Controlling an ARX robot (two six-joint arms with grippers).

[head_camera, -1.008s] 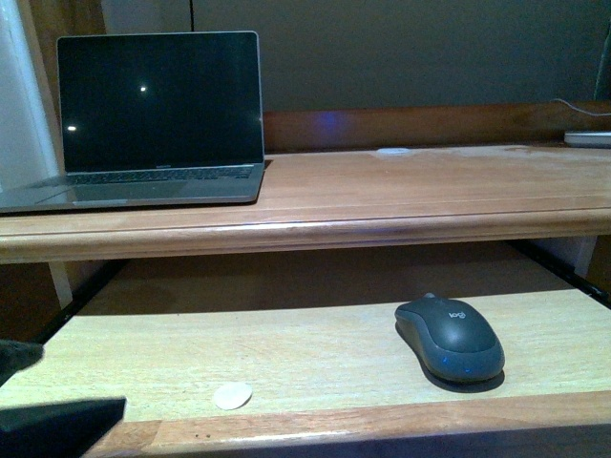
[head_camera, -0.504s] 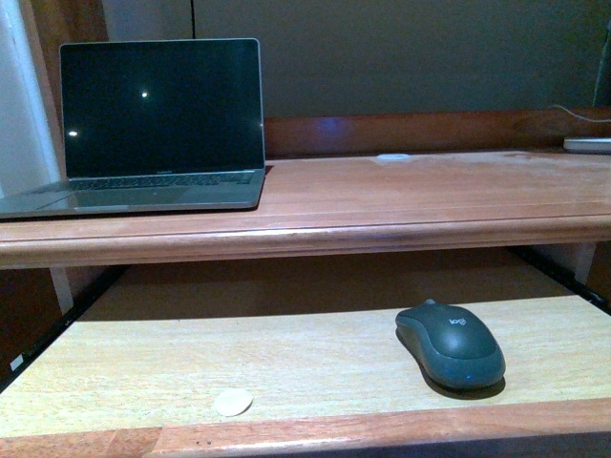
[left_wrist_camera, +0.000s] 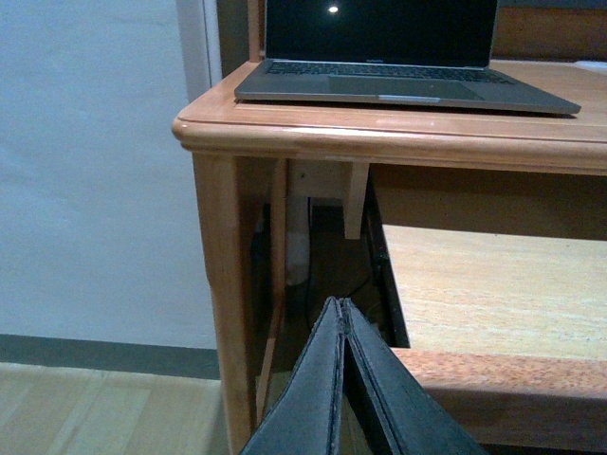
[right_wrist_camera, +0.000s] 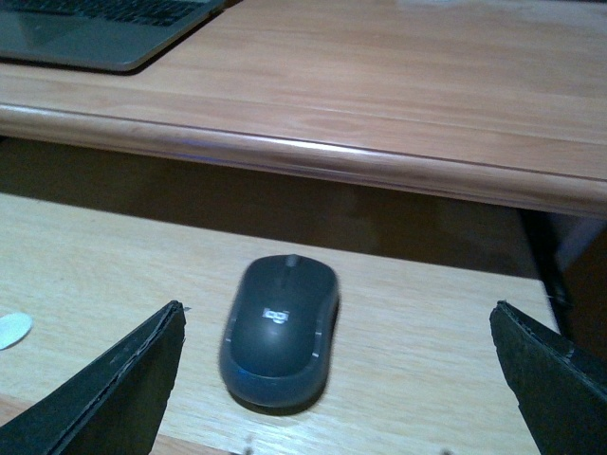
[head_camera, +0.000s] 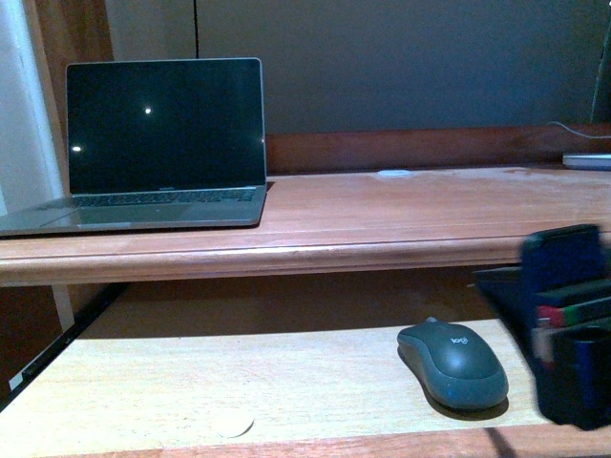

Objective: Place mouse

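Right pincer [right_wrist_camera: 337,313] has newly arrived at the right edge, spread wide and empty, facing the mouse [head_camera: 452,363]. Mouse sits near the front-right corner of the lower bench [head_camera: 239,372]. Left pincer [left_wrist_camera: 343,318] pressed closed, empty. Judgement: grasp next.

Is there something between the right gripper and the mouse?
Nothing visible. The right gripper is open, and only bare shelf lies between it and the mouse. A small pale disc lies off to one side, clear of that path.
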